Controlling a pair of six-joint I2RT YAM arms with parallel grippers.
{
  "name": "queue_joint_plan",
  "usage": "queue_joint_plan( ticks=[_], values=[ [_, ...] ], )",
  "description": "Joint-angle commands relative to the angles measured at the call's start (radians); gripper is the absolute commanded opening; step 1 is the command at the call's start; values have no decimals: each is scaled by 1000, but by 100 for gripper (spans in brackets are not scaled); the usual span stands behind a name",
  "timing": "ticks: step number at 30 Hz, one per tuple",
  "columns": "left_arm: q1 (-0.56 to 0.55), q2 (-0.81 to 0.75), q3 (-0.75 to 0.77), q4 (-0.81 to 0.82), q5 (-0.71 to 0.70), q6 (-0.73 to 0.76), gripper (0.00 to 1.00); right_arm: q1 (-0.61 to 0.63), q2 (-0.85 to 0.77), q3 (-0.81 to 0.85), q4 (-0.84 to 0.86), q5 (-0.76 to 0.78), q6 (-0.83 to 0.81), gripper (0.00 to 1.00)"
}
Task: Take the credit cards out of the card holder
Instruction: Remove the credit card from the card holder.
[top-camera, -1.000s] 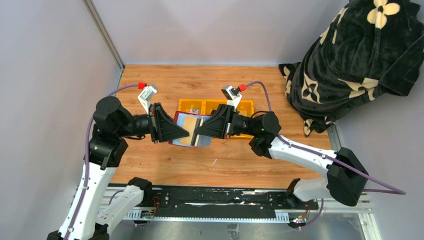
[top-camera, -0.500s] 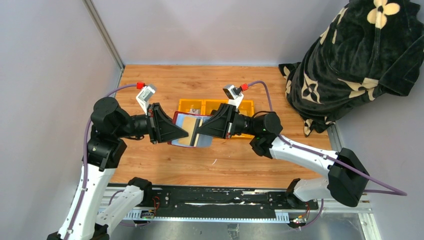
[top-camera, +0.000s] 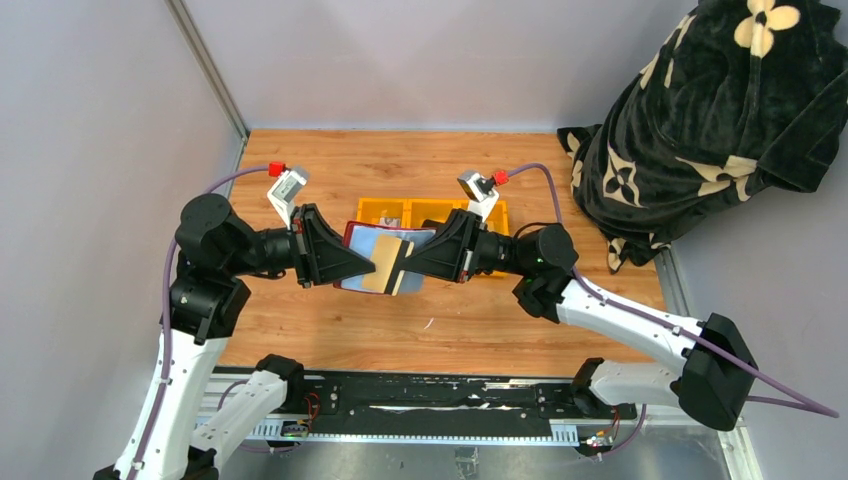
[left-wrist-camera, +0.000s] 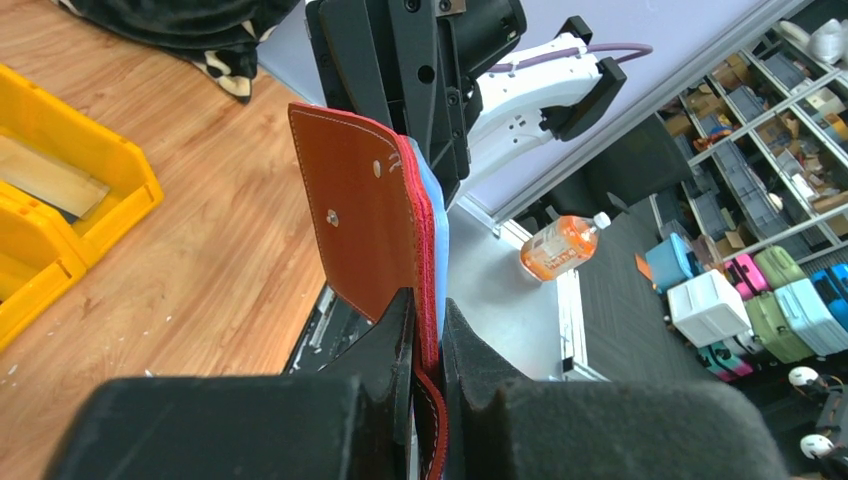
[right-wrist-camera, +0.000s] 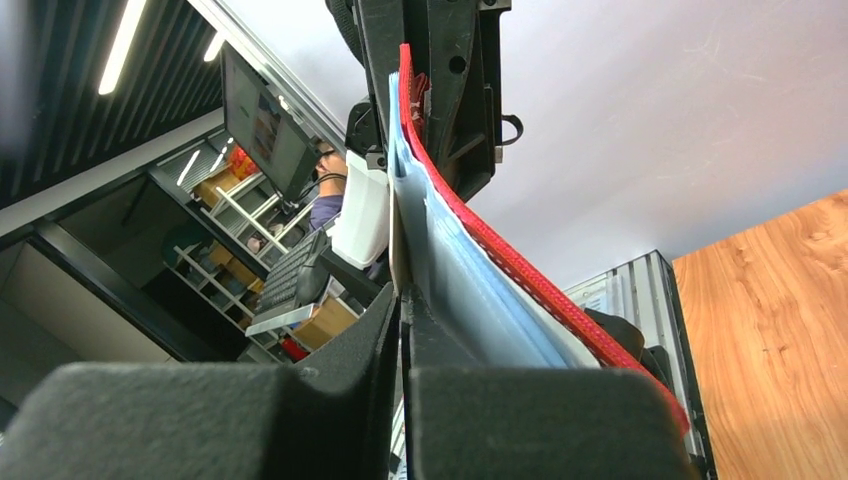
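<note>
Tan card (top-camera: 391, 267) farther out, holder (top-camera: 362, 248) R edge

Wooden table (top-camera: 330, 170), yellow tray (top-camera: 428, 212), black floral cloth (top-camera: 620, 180) at right

No legible text, brand, number or sign in any view.

- card holder (left-wrist-camera: 362, 215): plain leather face, stitching and two snap studs only; no lettering seen.
- tan credit card (top-camera: 389, 264): face too small in the top view to read; both wrist views show only the holder and its sleeves edge-on.
- orange bottle (left-wrist-camera: 558, 250), background of left wrist view: label blurred, unreadable.
- monitor (right-wrist-camera: 264, 125), background of right wrist view: screen content too small to make out.
</note>
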Motion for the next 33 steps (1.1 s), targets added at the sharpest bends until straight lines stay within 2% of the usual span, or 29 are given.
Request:
queue_joint_plan(
  ticks=[1, 6, 10, 12, 15, 17, 24, 31, 32, 33],
  values=[
    [-3, 2, 29, 20, 1, -3, 0, -1, -10, -6, -16, -11, -23, 14],
    [-1, 6, 25, 20, -10, 1, 0, 25, 49, 46, 80, -13, 28, 40],
    [-2, 10, 24, 22, -17, 3, 0, 30, 90, 74, 143, -21, 73, 43],
    [-2, 9, 24, 16, -22, 9, 0, 30, 99, 83, 141, -21, 74, 35],
    [0, 10, 28, 10, -24, 18, 0, 26, 98, 81, 145, -30, 73, 9],
    [0, 10, 33, 6, -22, 22, 0, 16, 81, 69, 117, -34, 60, 0],
    [3, 18, 57, -22, -19, 54, 0, -60, -71, -1, -163, -54, -78, 0],
    [4, 24, 67, -27, -12, 63, 0, -191, -244, -36, -381, -98, -171, 0],
    [5, 23, 71, -27, -10, 66, 0, -218, -267, -29, -459, -105, -213, 0],
    [4, 25, 75, -29, -8, 71, 0, -249, -287, -13, -606, -100, -265, 0]
  ],
)
